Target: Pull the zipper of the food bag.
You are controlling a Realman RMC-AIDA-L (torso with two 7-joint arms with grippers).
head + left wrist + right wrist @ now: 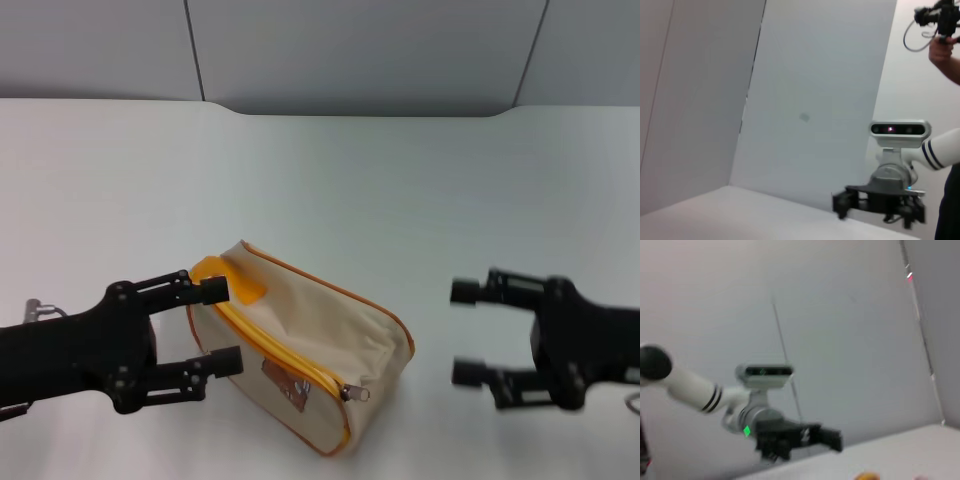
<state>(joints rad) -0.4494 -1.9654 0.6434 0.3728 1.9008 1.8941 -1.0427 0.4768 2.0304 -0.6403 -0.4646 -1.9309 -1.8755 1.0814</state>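
Note:
The food bag lies on the white table, low in the middle of the head view: beige canvas, orange piping, a yellow strap handle at its left end. The zipper runs along its near rim, and its silver pull tab sits at the right end. A small brown picture is on the near face. My left gripper is open, with its fingertips over the bag's left end. My right gripper is open and empty, right of the bag and apart from it.
Grey wall panels stand behind the table. A cable end shows at the far left. The left wrist view shows my right gripper far off and a person's hand. The right wrist view shows my left gripper.

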